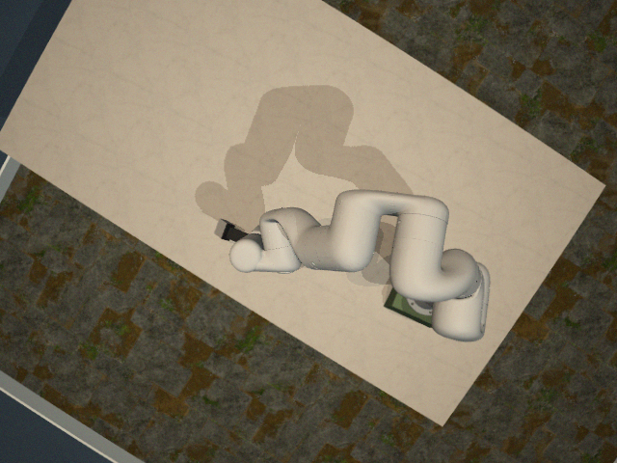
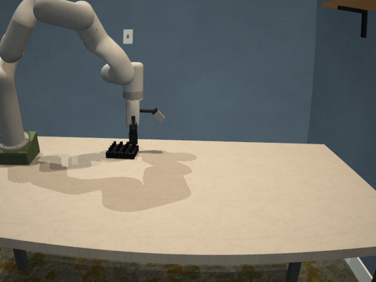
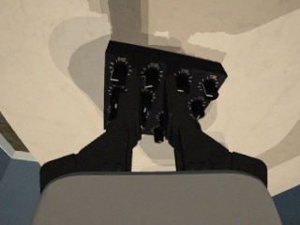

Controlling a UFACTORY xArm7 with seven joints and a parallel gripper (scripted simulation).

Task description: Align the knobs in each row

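Observation:
The black knob box (image 2: 120,155) (image 3: 164,57) stands on the table; the arm hides it in the top view. In the wrist view its front side is at the top, with four front-row knobs below it. My gripper (image 2: 133,143) (image 3: 152,88) points straight down, fingers narrowly apart, tips low at the front row. Between them shows the second front-row knob (image 3: 151,76) from the image's left, apparently D3, not visibly gripped. Its white line ends low, near the fingers. Knobs (image 3: 119,71) (image 3: 183,82) (image 3: 209,87) of that row stand on either side. Fingers hide parts of the rows behind; the socket is not visible.
Neighbouring knobs stand close outside both fingers. The table (image 1: 149,99) (image 2: 242,197) carries the arm's green base (image 1: 408,309) (image 2: 14,157). The box is near one long table edge. The wrist camera (image 1: 222,229) (image 2: 158,115) sticks out beside the gripper.

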